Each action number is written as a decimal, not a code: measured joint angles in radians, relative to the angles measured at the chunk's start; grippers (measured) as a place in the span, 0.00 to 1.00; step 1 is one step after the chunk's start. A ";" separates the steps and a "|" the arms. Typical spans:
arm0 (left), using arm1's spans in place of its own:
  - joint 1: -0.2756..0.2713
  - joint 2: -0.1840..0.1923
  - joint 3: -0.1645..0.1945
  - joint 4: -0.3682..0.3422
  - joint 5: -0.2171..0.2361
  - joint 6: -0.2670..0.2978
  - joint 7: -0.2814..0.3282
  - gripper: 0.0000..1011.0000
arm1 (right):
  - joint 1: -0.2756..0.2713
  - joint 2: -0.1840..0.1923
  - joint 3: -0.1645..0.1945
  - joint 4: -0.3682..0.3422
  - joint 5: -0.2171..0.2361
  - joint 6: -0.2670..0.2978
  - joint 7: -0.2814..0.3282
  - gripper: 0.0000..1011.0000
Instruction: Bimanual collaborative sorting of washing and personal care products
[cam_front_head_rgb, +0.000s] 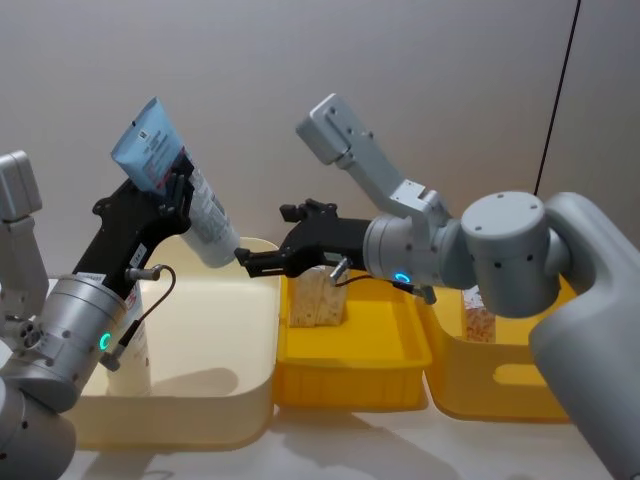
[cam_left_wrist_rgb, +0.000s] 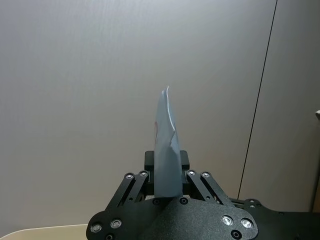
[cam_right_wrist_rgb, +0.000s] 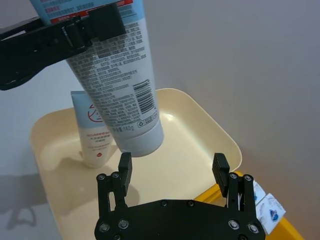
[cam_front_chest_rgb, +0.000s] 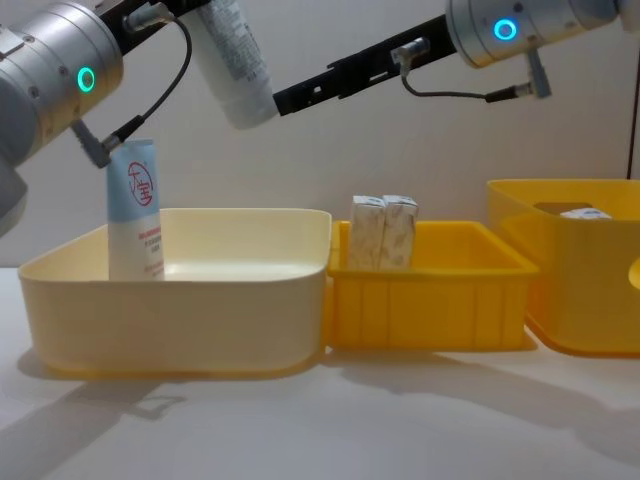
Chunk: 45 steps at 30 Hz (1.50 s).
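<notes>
A two-armed robot works over a white table (cam_front_chest_rgb: 350, 420) that carries three plastic bins in a row. The left end effector (cam_front_head_rgb: 175, 195) is raised high above the cream bin (cam_front_chest_rgb: 180, 290) on the robot's left. It is clamped across the upper half of a light-blue-and-white squeeze tube (cam_front_head_rgb: 205, 220). The tube hangs in the air, tilted, with its flat crimped end up and its round white cap end pointing down toward the middle of the scene.

The right end effector (cam_front_head_rgb: 262, 262) reaches across from the right, and its black fingers (cam_right_wrist_rgb: 125, 165) are spread wide apart and hold nothing. Its tips sit just beside the cap end of the held tube (whether they touch it cannot be made out).

A second tube (cam_front_chest_rgb: 135, 215) of the same kind stands upright on its cap inside the cream bin, near the front left corner, with a round red logo on its front.

Just beside the cream bin is a smaller yellow bin (cam_front_chest_rgb: 430, 300). Two small white cartons (cam_front_chest_rgb: 383, 232) with pink-orange print stand upright in it, side by side and touching, at its left end. Farther right is a taller yellow bin (cam_front_chest_rgb: 580, 290), where the top of another carton (cam_front_chest_rgb: 585, 212) shows just above the rim.
</notes>
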 joint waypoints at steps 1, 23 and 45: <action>0.001 0.000 0.000 -0.001 0.001 0.000 0.000 0.26 | 0.006 0.001 -0.006 0.004 0.003 0.012 0.014 0.99; 0.018 0.006 -0.004 -0.017 0.010 0.005 0.005 0.26 | 0.089 0.050 -0.106 0.023 -0.030 0.078 0.101 0.99; 0.014 0.002 -0.004 0.000 0.012 0.001 0.003 0.26 | 0.125 0.040 -0.160 0.055 -0.038 0.065 0.112 0.99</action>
